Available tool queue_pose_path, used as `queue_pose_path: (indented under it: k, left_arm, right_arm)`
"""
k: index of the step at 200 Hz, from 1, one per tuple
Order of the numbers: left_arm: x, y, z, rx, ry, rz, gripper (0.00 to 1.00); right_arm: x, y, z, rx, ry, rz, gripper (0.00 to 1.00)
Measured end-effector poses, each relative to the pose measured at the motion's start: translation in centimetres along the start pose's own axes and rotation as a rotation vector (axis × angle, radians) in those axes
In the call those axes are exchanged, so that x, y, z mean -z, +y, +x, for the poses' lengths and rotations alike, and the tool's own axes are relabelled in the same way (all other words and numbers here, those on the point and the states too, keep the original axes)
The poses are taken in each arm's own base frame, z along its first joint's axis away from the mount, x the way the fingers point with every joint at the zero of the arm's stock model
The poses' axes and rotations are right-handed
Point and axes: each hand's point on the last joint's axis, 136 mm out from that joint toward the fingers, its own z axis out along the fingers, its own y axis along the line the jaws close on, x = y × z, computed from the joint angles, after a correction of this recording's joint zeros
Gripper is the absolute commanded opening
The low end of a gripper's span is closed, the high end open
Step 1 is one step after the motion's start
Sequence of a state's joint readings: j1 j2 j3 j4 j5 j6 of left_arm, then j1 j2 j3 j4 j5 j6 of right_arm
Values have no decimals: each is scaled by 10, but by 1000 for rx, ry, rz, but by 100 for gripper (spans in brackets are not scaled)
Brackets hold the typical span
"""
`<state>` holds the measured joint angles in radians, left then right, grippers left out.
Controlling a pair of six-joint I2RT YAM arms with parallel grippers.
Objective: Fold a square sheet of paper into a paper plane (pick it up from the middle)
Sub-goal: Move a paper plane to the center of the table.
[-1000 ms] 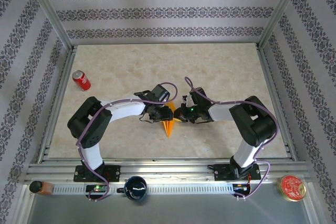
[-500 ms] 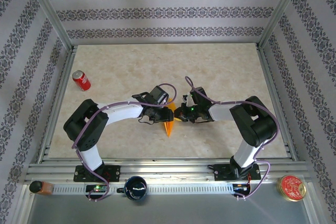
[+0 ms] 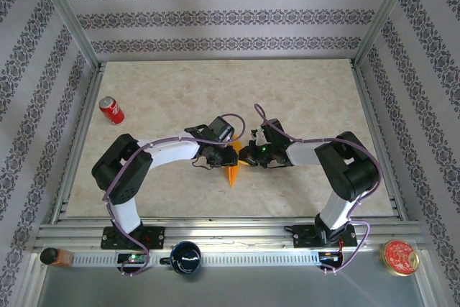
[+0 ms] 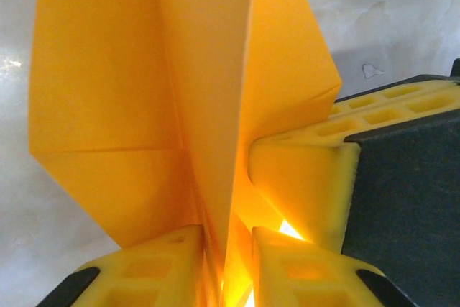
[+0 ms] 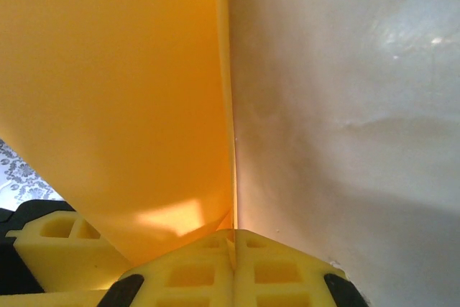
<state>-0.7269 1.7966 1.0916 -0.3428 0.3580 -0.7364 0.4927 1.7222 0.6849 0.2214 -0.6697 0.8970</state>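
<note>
Centre of marble-pattern table (image 3: 309, 98): slim orange-yellow paper plane (image 3: 231, 172), nose toward near edge, betw. black-and-yellow left gripper (image 3: 219, 157) on its left & right gripper (image 3: 246, 156) on its right. Red soda can (image 3: 111, 110) well apart, far-left side. Round red tin (image 3: 399, 257) front right, outside rail.

The orange-yellow paper plane (image 3: 231, 172), centre ridge raised, sits in the middle of the table (image 3: 302, 91), nose nearward.

Left end effector (image 4: 226, 241) pinched tighter on paper plane (image 4: 136, 70), left elbow (image 3: 119, 170) shifted rightward
</note>
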Motion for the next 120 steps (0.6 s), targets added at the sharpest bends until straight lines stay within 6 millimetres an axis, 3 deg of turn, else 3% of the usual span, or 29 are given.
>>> queue_pose_path:
  k: [120]
  left_arm:
    - [-8, 3, -4, -13, 27, -63, 18]
  right_arm:
    - [1, -6, -2, -27, -11, 14, 7]
